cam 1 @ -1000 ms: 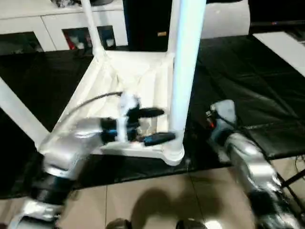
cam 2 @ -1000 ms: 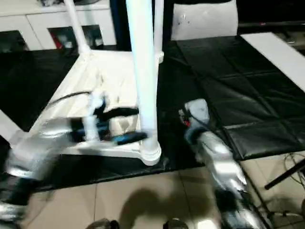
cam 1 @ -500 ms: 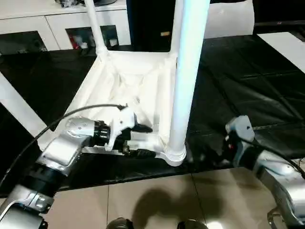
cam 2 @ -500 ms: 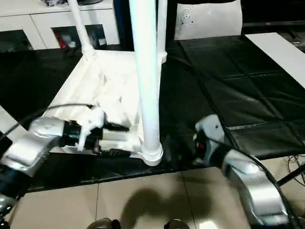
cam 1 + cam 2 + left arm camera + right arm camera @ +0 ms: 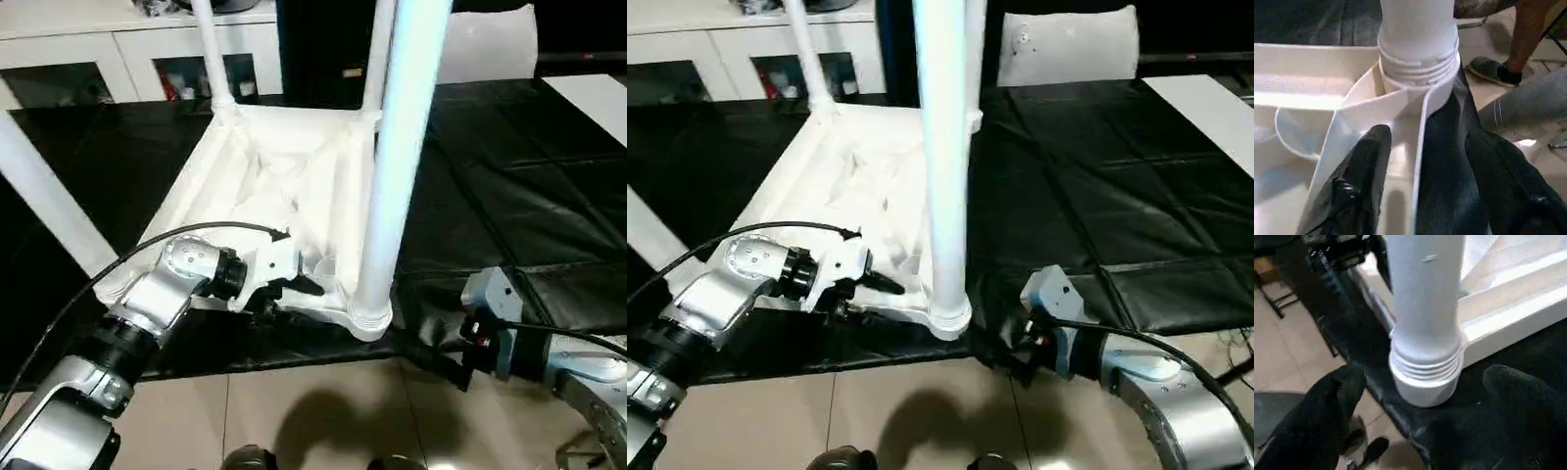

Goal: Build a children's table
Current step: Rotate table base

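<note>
The children's table lies upside down on a black mat point(image 5: 509, 176), its ribbed underside point(image 5: 284, 166) facing up. White legs stand in its corner sockets. The near-right leg point(image 5: 402, 166) rises from its socket point(image 5: 367, 318). My left gripper point(image 5: 294, 302) straddles the near rim beside that socket. In the left wrist view one of the fingers point(image 5: 1356, 181) lies inside the rim and the other outside, with a gap showing, so it is open. My right gripper point(image 5: 1004, 357) sits low just right of the socket, open, and in its wrist view its fingers point(image 5: 1327, 416) flank the leg's base point(image 5: 1425, 367) without touching.
White cabinets point(image 5: 98, 49) line the back. A flat white board strip point(image 5: 598, 93) lies at far right, and a white panel with holes point(image 5: 1068, 44) stands behind the mat. Tiled floor point(image 5: 294, 411) runs along the near edge. A person's leg and shoe point(image 5: 1493, 73) stand on that floor.
My left gripper has settled over the near rim, its fingers narrowing. My right arm has swung in toward the near-right socket. The camera has shifted a little.
</note>
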